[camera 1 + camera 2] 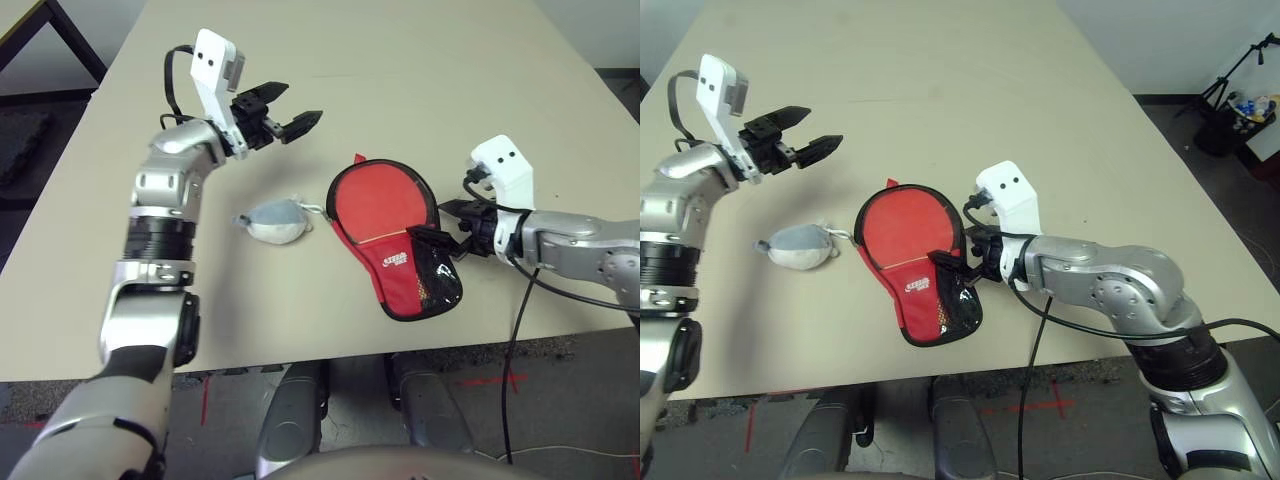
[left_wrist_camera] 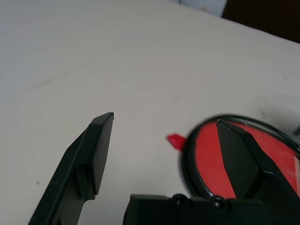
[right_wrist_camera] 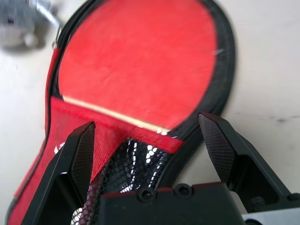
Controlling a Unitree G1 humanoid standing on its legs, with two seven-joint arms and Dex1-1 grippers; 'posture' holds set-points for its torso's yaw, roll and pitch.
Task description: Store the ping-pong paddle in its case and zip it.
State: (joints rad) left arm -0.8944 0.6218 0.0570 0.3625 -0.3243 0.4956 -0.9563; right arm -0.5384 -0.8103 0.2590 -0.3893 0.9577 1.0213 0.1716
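The table (image 1: 420, 90) is big and beige, and the case (image 1: 398, 240) lies flat near its front edge with the ping-pong paddle (image 3: 140, 70) tucked inside, red face showing through the clear side. The left gripper (image 1: 283, 112) hangs raised above the table, fingers spread wide, holding nothing. The right gripper (image 1: 965, 258) sits low right beside the case's mesh pocket end, its 2 fingers (image 3: 218, 140) spread wide too, gripping nothing. The pom-pom (image 1: 275, 220) rests just left of the case.

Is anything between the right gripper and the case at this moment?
Nothing visible. The open right gripper sits right at the handle end of the case, fingers straddling its mesh pocket. The pom-pom lies off on the case's far side, beside the round end.
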